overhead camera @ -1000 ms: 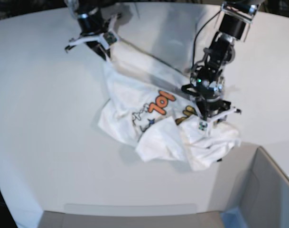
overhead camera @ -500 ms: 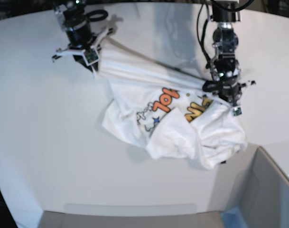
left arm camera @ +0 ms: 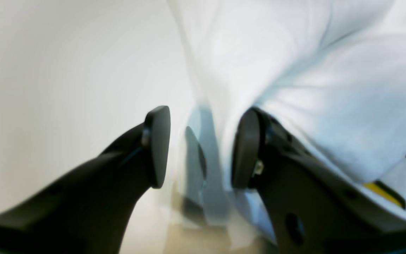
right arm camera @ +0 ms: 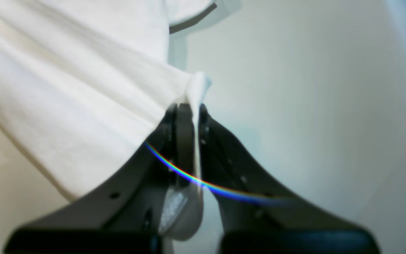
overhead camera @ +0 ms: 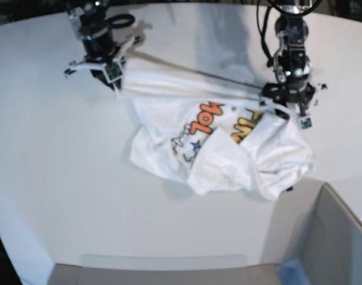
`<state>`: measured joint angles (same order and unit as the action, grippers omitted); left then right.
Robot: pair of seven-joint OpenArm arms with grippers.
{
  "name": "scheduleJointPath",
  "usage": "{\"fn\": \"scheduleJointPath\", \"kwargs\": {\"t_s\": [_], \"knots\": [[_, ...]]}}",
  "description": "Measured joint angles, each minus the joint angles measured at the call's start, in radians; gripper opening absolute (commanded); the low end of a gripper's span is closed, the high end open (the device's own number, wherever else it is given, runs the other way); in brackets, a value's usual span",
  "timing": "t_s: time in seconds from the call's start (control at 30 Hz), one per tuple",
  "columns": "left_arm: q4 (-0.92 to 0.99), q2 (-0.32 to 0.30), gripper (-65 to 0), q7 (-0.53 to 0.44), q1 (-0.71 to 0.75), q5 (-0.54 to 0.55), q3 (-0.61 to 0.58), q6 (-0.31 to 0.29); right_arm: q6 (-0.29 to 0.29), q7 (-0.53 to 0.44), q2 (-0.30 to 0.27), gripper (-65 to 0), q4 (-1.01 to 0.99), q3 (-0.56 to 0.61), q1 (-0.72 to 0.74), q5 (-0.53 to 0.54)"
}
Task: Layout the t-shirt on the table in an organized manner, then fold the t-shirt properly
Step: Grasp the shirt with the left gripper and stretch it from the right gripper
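The white t-shirt lies crumpled on the white table, with its orange and yellow print facing up. Its top edge is stretched between the two grippers. My right gripper is at the back left, shut on a corner of the t-shirt; the cloth is pinched between its fingertips. My left gripper is over the shirt's right side. In the left wrist view its fingers stand apart. Blurred white cloth hangs between them and drapes over the right finger.
A grey box with a blue edge stands at the front right, close to the shirt's lower right bulge. The box's straight edge runs across the bottom. Bare tabletop stretches to the left of the shirt.
Both grippers have moved apart, the left one toward the back right. The shirt's top edge is pulled taut and more of the print shows. The crumpled lower part has shifted right.
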<state>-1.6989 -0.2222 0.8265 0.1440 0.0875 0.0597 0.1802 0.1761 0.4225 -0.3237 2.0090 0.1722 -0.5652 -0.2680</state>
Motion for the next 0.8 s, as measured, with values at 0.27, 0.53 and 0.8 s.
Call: {"fn": "scheduleJointPath", "kwargs": {"t_s": [0.27,0.53,0.8], "knots": [[-0.064,-0.144,-38.0,0.141,-0.005,-0.007,-0.211,0.006,0.005,0.006,0.0,-65.0,-0.041,-0.002,0.016,-0.01],[-0.083,-0.134,-38.0,0.14,0.037,0.005,-0.169,0.117,0.003,0.003,0.0,-65.0,-0.041,-0.005,0.017,-0.014],[-0.189,-0.072,-36.9,-0.115,0.141,0.003,-0.073,0.107,0.002,0.01,0.0,-65.0,-0.07,-0.003,0.028,-0.008]]}}
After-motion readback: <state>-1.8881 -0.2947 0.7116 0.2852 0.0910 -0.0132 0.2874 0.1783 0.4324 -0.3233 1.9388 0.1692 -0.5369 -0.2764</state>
